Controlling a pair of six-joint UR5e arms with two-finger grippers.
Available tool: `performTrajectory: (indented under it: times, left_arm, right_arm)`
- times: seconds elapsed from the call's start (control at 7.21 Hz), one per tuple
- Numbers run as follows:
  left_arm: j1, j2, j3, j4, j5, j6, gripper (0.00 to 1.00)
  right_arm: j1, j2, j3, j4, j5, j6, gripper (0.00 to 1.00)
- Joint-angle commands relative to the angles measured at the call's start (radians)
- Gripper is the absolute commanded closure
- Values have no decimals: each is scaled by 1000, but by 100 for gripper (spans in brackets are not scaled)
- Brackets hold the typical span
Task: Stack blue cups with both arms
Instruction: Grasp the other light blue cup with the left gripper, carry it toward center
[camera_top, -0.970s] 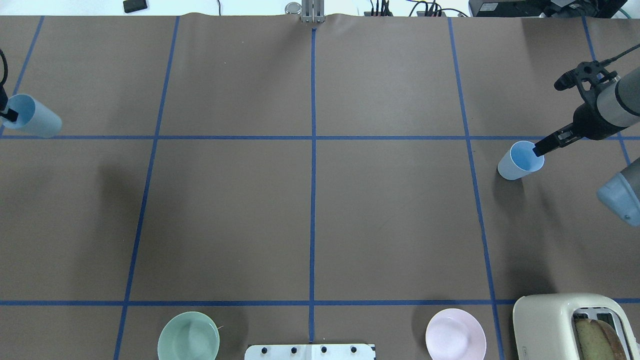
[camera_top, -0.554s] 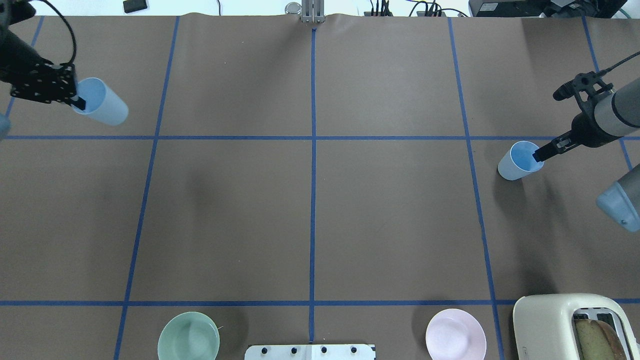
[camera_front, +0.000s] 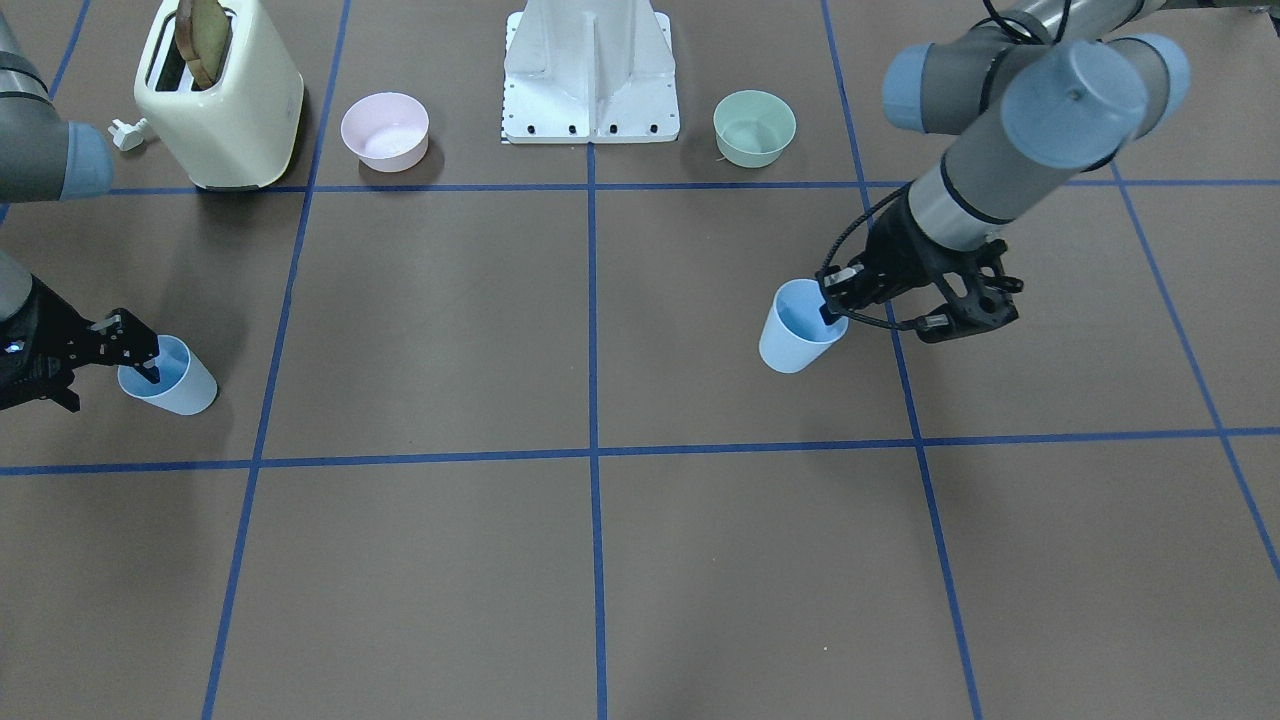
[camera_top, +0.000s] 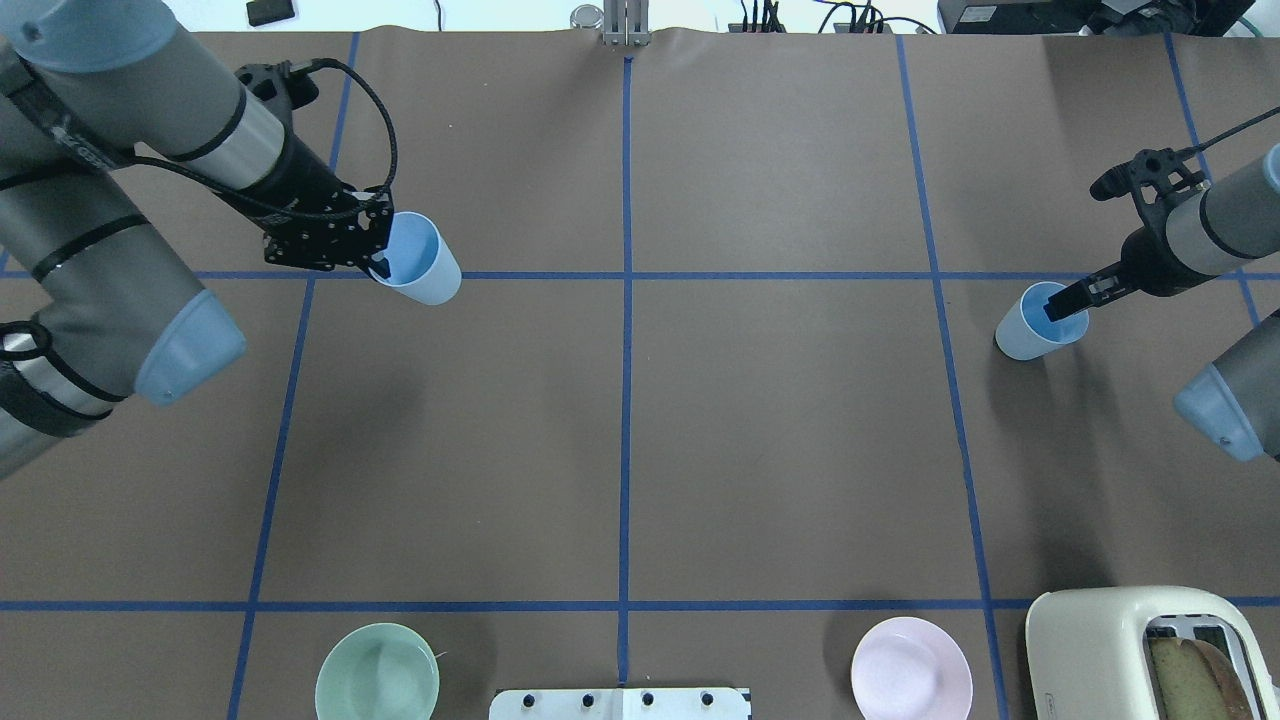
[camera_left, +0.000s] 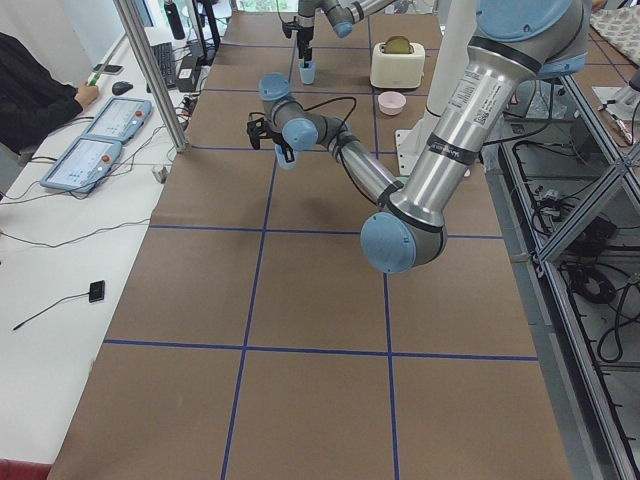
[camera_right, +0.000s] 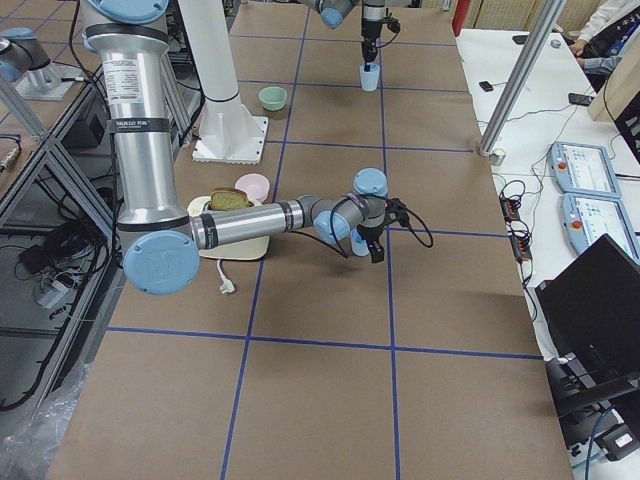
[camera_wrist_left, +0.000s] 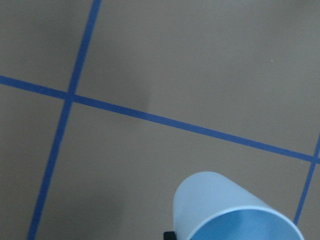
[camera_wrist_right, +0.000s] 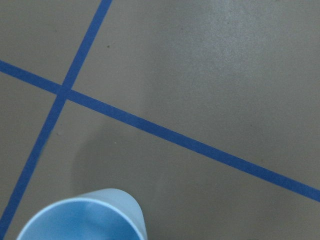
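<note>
My left gripper (camera_top: 385, 262) is shut on the rim of a light-blue cup (camera_top: 420, 262) and holds it tilted above the table, left of centre. This held cup also shows in the front view (camera_front: 795, 335) and the left wrist view (camera_wrist_left: 225, 210). The second blue cup (camera_top: 1030, 325) stands upright on the table at the right. My right gripper (camera_top: 1062, 303) straddles its rim with one finger inside. Its jaws look apart, not clamped. This cup also shows in the front view (camera_front: 175, 380) and the right wrist view (camera_wrist_right: 85, 220).
A pale green bowl (camera_top: 377, 672) and a pink bowl (camera_top: 911, 668) sit near the robot's white base (camera_top: 620, 704). A cream toaster (camera_top: 1150, 650) with bread stands at the near right corner. Blue tape lines cross the brown table cover.
My left arm has swung in from the far left edge toward the centre, carrying its cup. My right gripper has shifted slightly over the standing cup, which has not moved.
</note>
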Motion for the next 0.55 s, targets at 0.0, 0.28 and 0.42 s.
performTrajectory:
  times: [0.0, 0.28, 0.42]
  left_arm:
    - [121, -60, 8, 0, 104, -66, 100]
    - [230, -123, 38, 2, 195, -136, 100]
    - [282, -184, 90, 2, 245, -187, 100]
  right_arm:
    - [-3, 4, -3, 1, 26, 3, 71]
    - [-1, 4, 6, 1, 31, -1, 100]
    - [-1, 6, 7, 1, 32, -3, 100]
